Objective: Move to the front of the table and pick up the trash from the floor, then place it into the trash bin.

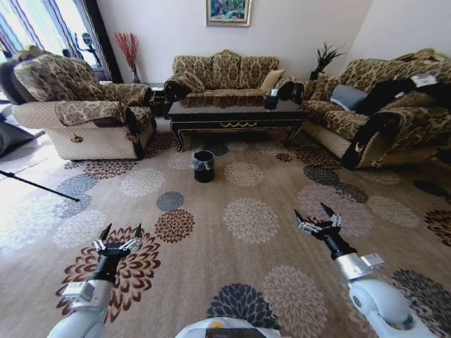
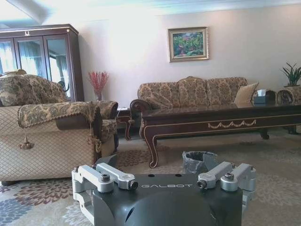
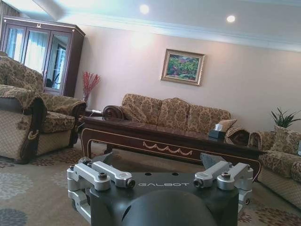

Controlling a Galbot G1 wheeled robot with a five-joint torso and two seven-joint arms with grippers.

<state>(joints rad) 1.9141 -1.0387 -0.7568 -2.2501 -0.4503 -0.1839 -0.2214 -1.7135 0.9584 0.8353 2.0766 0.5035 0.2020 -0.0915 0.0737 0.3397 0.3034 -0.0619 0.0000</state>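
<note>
Left end effector point(image 1: 120, 235): held low over the patterned carpet point(image 1: 232, 232) at the near left of the head view; its two dark fingers stand spread apart with nothing between them; in the left wrist view its body point(image 2: 164, 190) points toward the table and bin
Right end effector point(image 1: 316, 214): held out over the carpet at the near right, slightly farther forward than the left one; fingers spread wide, holding nothing; its body point(image 3: 162, 188) faces the table front
Tabletop point(image 1: 236, 110): glossy dark coffee table with a gold ornament on the front rail and curved legs; it stands well ahead of both arms, in front of the middle sofa point(image 1: 225, 74); a small dark box point(image 1: 271, 101) sits near its right end
Trash bin point(image 1: 204, 166): small round black bin with a clear bag liner; upright on the carpet just before the table's front rail, toward its left half; well apart from both end effectors
Trash: too small to tell apart from the carpet's flower pattern; I cannot tell where it lies
Surroundings: an armchair point(image 1: 77, 113) to the left; a second sofa point(image 1: 380, 113) to the right; a framed painting point(image 1: 228, 11) on the back wall
</note>
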